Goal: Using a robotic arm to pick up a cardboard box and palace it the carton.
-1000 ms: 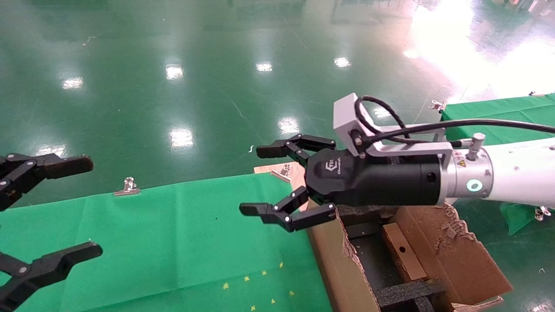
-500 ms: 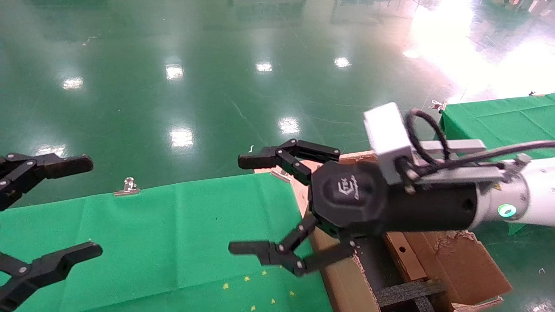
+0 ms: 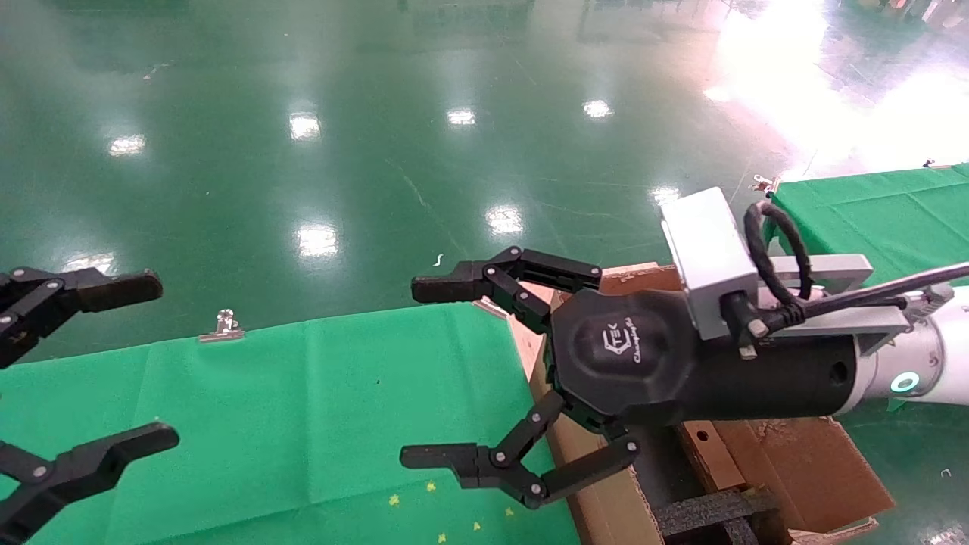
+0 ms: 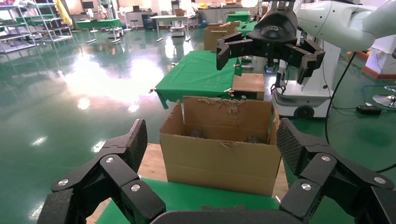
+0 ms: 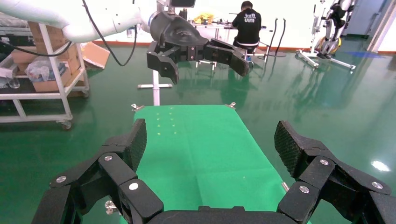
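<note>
green table (image 3: 265,393) at left, carton (image 3: 606,499) against its right edge with the cardboard box (image 3: 708,454) inside, below and behind the empty right gripper (image 3: 435,371), jaws spread wide; left gripper (image 3: 132,363) likewise spread.

Head view downward over green table (image 3: 303,393), wrist views facing across it

R arm (image 3: 931,356) reaches in from the right; its gripper (image 3: 435,371) hangs wide open, empty, over the worktop (image 3: 265,409) edge beside the carton (image 3: 606,499). Cardboard box (image 3: 708,454) lies inside carton w/ black foam (image 3: 711,511). L gripper (image 3: 147,359) open at far left, over green cloth.
</note>
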`<state>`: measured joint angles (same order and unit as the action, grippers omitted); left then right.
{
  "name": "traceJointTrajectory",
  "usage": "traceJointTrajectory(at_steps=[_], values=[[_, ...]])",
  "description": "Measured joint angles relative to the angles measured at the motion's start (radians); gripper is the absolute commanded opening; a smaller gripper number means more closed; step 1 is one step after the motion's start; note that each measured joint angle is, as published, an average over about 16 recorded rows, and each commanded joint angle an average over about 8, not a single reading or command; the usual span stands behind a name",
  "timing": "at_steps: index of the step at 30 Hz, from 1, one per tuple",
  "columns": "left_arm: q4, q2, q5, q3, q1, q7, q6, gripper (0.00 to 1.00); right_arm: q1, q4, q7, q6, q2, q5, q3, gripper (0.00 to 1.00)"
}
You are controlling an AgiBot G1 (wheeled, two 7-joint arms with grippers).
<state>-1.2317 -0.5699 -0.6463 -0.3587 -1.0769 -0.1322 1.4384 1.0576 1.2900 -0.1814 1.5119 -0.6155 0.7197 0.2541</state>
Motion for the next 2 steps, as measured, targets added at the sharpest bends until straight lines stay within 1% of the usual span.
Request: traceJointTrajectory(at_steps=[2], values=[[0.000,0.000,0.000,0.000,0.000,0.000,0.000,1.00,0.001,0.000,0.000,-0.001,0.000,0.000,0.002,1.00]])
